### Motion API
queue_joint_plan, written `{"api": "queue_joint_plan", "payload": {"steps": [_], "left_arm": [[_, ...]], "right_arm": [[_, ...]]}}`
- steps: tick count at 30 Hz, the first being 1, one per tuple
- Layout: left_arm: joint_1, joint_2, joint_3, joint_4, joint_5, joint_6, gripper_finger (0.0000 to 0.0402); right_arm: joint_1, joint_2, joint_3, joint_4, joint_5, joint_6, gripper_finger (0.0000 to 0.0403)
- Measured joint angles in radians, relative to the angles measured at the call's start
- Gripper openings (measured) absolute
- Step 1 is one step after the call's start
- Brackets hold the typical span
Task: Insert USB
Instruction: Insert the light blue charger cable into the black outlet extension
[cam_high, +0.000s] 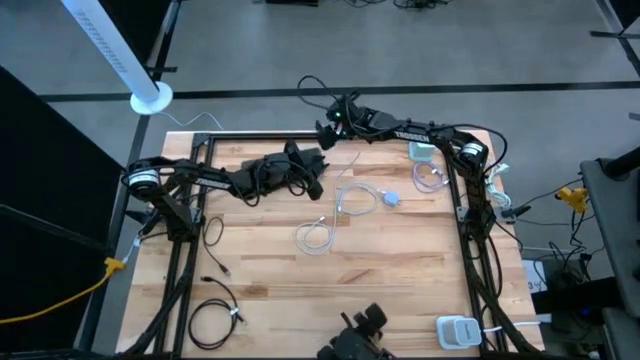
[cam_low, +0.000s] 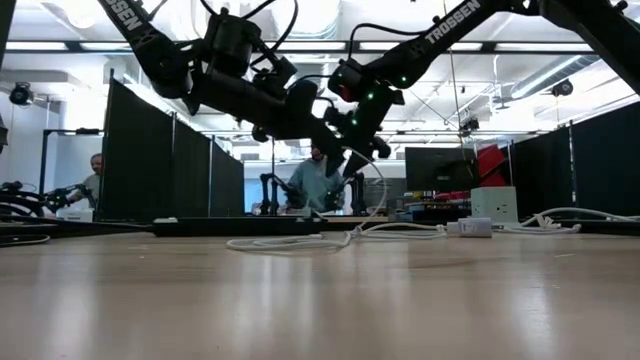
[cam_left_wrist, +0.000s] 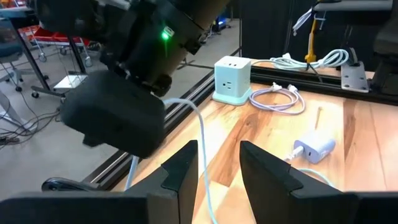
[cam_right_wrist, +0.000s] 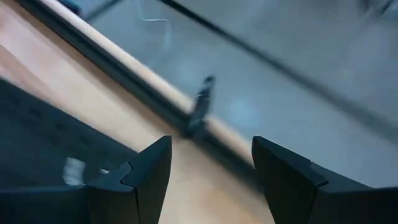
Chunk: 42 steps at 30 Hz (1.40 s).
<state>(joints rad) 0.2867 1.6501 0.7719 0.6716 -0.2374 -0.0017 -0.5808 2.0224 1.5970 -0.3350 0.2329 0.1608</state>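
A white USB cable (cam_high: 345, 205) lies in loops on the wooden table, and one strand rises toward the two grippers near the far edge. My left gripper (cam_left_wrist: 217, 168) is open, and that strand (cam_left_wrist: 200, 143) runs beyond its gap. My right gripper (cam_right_wrist: 211, 168) is open with nothing between its fingers; it hovers just beyond the left one (cam_high: 328, 130). In the left wrist view the strand comes out from behind the right gripper's dark body (cam_left_wrist: 118, 118). A small white charger (cam_left_wrist: 314, 148) lies on the table. Which cable end is raised is hidden. My left gripper has nothing between its open fingers; the raised cable strand (cam_left_wrist: 203, 177) is beyond them. What carries the raised strand is hidden behind the right gripper's body.
A white power cube (cam_left_wrist: 232, 79) stands near the far right corner with a coiled pale cable (cam_left_wrist: 280, 98) beside it. Black cables (cam_high: 215, 320) lie near the left front and a white device (cam_high: 458, 330) at the right front. People (cam_low: 318, 180) are in the room beyond.
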Motion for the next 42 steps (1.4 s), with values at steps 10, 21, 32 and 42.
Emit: {"api": "queue_joint_plan", "payload": {"steps": [10, 21, 32, 42], "left_arm": [[0.0, -0.001, 0.0, -0.047, -0.004, 0.0, 0.0105], [-0.003, -0.019, 0.0, -0.061, -0.006, 0.0, 0.0103], [0.003, -0.187, -0.029, -0.255, -0.027, 0.046, 0.0103], [0.014, -0.353, -0.271, -0.177, -0.062, 0.018, 0.0103]], "right_arm": [[0.025, 0.0, 0.0, 0.033, 0.058, -0.552, 0.0204], [0.064, 0.0, 0.0, 0.048, -0.049, -1.015, 0.0203], [0.02, 0.025, 0.0, 0.264, -0.237, -0.289, 0.0205], [0.018, 0.035, -0.001, 0.266, -0.235, -0.225, 0.0205]]}}
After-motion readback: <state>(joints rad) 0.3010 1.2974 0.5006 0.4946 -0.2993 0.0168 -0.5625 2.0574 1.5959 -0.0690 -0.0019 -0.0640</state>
